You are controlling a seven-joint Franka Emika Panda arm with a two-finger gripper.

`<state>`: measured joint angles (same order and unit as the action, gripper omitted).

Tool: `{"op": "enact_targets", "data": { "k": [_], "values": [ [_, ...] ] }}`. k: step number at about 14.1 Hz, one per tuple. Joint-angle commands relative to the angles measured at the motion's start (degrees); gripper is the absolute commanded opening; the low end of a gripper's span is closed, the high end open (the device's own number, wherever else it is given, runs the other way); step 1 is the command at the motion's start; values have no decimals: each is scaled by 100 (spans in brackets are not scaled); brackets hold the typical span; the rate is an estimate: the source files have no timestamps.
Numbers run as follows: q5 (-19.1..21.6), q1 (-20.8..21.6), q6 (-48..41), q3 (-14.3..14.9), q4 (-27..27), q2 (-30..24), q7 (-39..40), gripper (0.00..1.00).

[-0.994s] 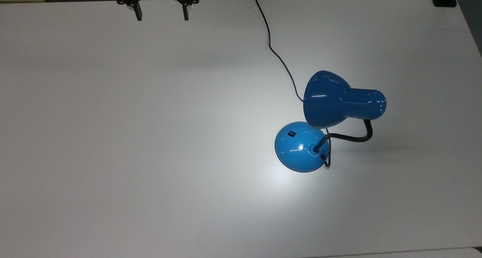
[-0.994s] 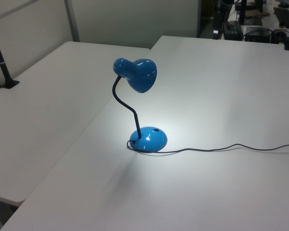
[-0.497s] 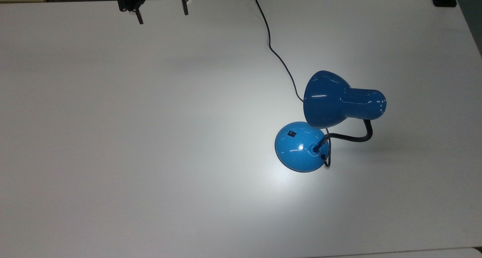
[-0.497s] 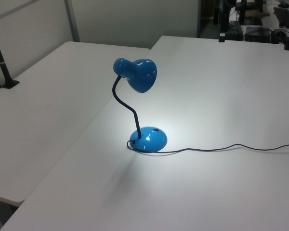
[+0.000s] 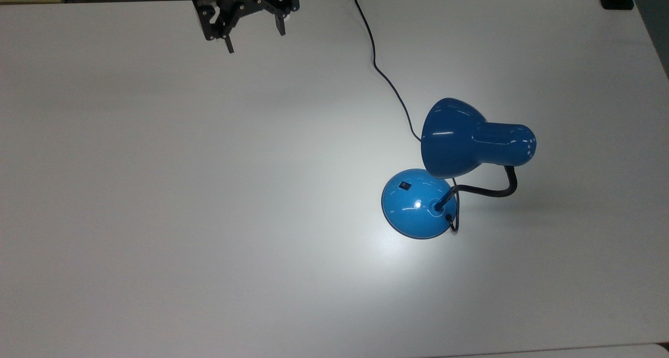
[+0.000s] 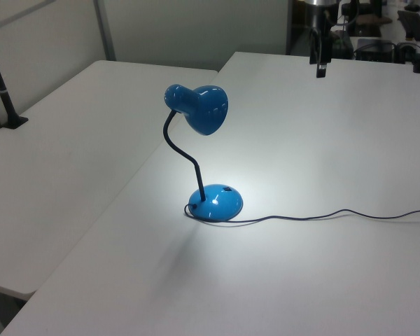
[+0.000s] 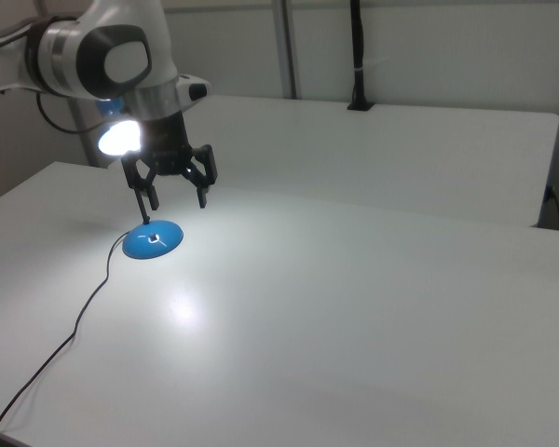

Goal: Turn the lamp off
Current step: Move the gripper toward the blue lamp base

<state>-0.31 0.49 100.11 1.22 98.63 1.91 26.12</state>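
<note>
The gripper (image 5: 253, 41) is held above the far edge of the white table (image 5: 157, 191), near the top view's upper left, with its two black fingers (image 7: 203, 197) spread well apart and nothing between them. It is well apart from the lamp (image 5: 454, 170), which stands on the table toward the top view's right. The lamp is lit, and a bright pool of light is cast on the matte tabletop around its base (image 5: 415, 204). The base is a round, glossy blue dome, and a small black switch (image 5: 403, 184) is set into its upper left side in the top view. A thin black bendy neck (image 6: 182, 150) is curved up from the base to the bell-shaped glossy blue shade (image 5: 470, 138). In the top view, the shade's long axis is laid left to right, with its wide mouth turned toward the top view's left and downward. A thin dark cord (image 5: 384, 76) is trailed from the base across the table to its far edge.
</note>
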Motion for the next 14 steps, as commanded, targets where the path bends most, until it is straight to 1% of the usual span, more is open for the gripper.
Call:
{"op": "enact_targets", "data": {
  "k": [1, 2, 3, 4, 7, 10, 14],
  "values": [
    [285, 196, 508, -86, 77, 265, -964, 44],
    [391, 267, 727, -87, 77, 344, -1394, 28],
    [522, 389, 1034, -95, 69, 484, -1921, 3],
    [584, 521, 1272, -95, 77, 564, -2144, 0],
    [673, 794, 1993, -95, 77, 958, -2689, 0],
    [1067, 1075, 2871, -95, 77, 1398, -3252, 0],
    [1138, 1322, 3418, -113, 77, 1750, -3534, 0]
  ]
}}
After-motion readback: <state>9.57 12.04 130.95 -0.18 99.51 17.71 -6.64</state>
